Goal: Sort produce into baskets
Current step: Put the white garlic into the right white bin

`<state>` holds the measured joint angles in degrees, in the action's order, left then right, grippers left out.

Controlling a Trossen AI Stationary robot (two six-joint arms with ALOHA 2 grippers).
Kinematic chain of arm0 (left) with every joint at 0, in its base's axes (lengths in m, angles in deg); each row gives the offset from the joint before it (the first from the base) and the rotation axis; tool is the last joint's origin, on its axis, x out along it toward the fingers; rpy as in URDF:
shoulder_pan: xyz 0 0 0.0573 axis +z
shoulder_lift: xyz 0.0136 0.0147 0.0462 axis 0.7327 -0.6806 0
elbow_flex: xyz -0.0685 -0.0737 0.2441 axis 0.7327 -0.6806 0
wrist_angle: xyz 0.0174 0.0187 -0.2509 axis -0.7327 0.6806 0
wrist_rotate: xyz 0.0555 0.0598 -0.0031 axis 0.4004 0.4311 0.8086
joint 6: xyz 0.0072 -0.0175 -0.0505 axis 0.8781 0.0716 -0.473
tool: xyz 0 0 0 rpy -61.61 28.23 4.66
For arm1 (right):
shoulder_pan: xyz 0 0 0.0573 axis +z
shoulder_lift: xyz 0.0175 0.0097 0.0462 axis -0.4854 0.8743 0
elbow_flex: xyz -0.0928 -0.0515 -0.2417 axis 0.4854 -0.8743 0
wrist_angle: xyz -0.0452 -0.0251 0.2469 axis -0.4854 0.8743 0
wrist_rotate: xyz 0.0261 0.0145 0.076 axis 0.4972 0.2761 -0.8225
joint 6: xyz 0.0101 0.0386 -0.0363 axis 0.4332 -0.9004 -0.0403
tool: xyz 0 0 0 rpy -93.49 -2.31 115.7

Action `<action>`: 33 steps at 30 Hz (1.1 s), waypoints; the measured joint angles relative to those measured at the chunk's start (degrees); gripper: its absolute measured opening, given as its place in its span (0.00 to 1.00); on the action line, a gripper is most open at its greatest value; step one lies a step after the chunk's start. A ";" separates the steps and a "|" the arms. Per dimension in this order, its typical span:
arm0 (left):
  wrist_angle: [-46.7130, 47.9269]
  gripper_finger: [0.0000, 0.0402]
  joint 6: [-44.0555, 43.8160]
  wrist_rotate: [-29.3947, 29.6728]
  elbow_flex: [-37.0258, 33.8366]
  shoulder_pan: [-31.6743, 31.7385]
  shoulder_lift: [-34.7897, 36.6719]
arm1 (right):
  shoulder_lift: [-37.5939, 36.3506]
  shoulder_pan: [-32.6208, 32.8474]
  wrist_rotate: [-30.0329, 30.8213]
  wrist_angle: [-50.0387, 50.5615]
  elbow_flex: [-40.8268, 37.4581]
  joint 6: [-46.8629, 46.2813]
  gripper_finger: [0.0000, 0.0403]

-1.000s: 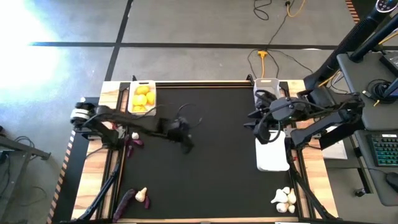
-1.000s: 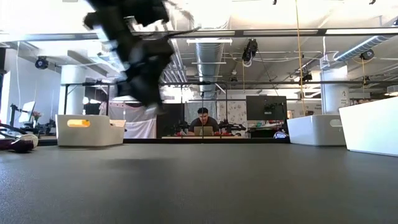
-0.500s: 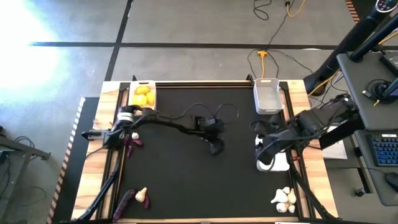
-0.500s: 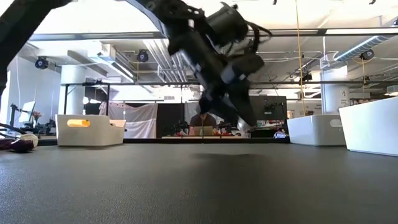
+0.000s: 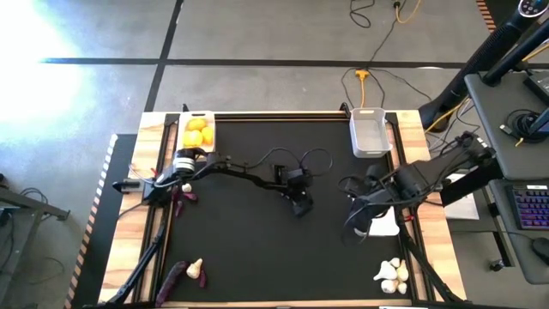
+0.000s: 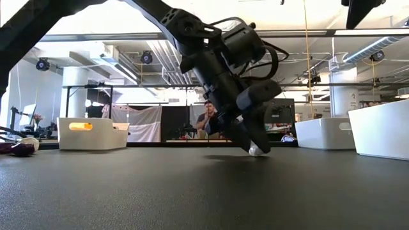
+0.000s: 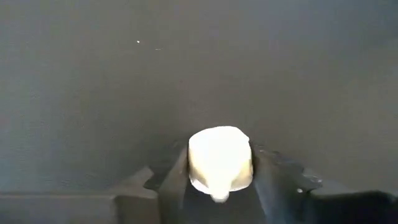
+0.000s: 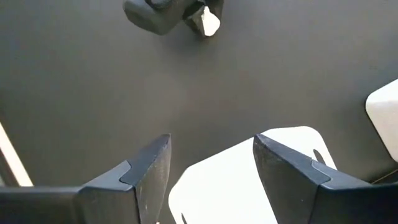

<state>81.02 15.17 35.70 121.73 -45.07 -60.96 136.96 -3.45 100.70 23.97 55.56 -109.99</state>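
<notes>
From above, the left gripper sits low over the middle of the black table. 3 baskets show: 1 with yellow fruits far behind it, 1 empty basket, and 1 white basket under the right gripper. About 4 garlic bulbs lie heaped near the right gripper.

From table height, the left gripper points down, almost touching the table.

The left wrist view shows 1 garlic bulb pinched between its fingers.

The right wrist view shows its fingers spread wide.
</notes>
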 joint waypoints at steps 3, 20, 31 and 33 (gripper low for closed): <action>1.93 0.50 0.72 -0.13 0.00 0.00 0.82 | 0.00 -0.48 -0.11 -1.53 -2.15 1.21 0.60; 15.13 0.60 1.51 10.82 -12.89 -6.16 34.61 | 8.77 -11.50 0.16 -26.72 -9.60 28.32 0.84; 9.18 0.56 -8.53 10.92 -32.44 -11.81 55.07 | 20.30 -20.77 -7.47 -37.92 -10.44 35.22 0.77; 7.33 0.56 -10.36 10.92 -35.10 -12.37 57.34 | 22.07 -21.59 -7.73 -39.63 -10.44 35.86 0.75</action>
<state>88.35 4.81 46.61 86.64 -57.43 -3.62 159.03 -25.03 92.97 -15.66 45.13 -74.13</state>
